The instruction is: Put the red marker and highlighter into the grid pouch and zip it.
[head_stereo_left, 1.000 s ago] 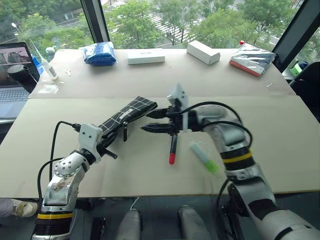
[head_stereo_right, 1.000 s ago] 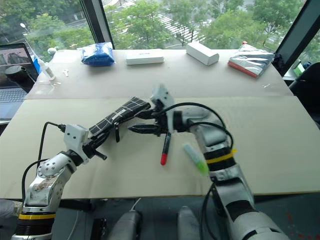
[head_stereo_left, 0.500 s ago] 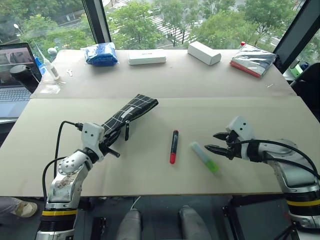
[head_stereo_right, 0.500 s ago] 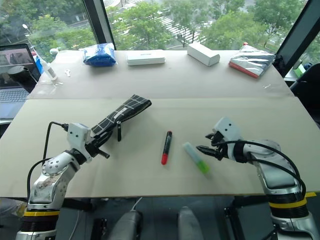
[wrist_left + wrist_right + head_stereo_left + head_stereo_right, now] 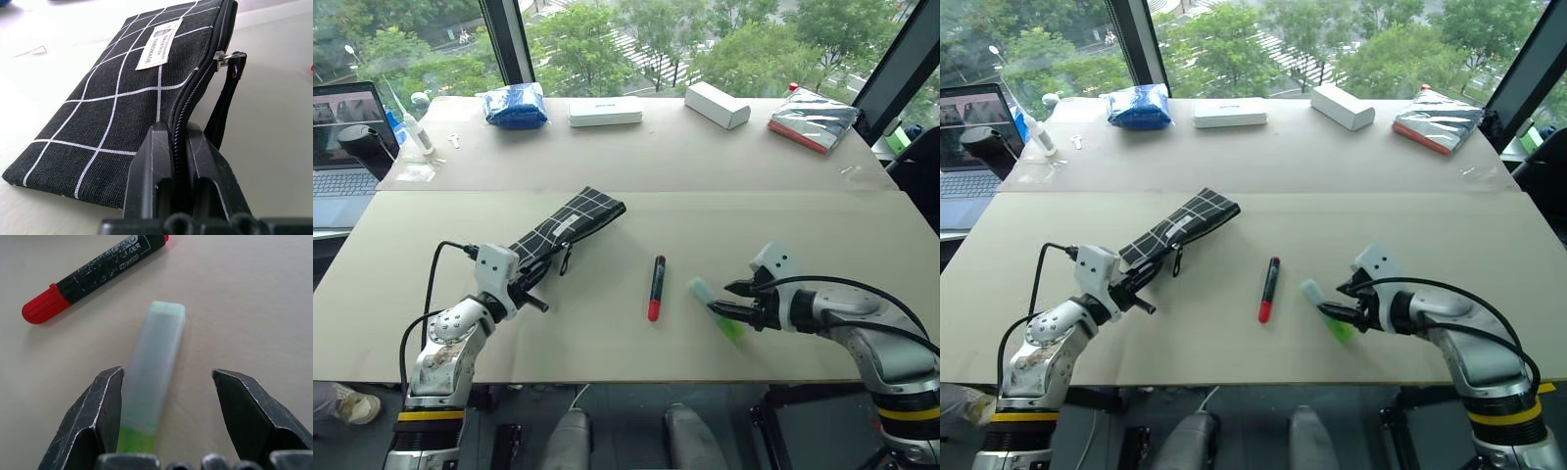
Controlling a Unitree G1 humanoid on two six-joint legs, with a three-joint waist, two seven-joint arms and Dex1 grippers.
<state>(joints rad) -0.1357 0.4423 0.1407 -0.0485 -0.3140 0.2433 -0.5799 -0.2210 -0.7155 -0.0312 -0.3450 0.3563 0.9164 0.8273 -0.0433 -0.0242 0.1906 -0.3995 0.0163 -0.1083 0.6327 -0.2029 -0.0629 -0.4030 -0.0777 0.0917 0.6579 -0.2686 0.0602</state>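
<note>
My right gripper (image 5: 164, 423) stands partly open low over the table (image 5: 607, 157), its fingers (image 5: 98, 416) either side of the highlighter (image 5: 154, 377), which lies flat with its green end nearest me. The red marker (image 5: 655, 287) lies just beside it. My left gripper (image 5: 178, 161) is clamped tight on the zipper edge of the grid pouch (image 5: 122, 93), well apart from both pens.

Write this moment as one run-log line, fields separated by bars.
left hand shut on grid pouch | right hand open around highlighter | red marker on table
</note>
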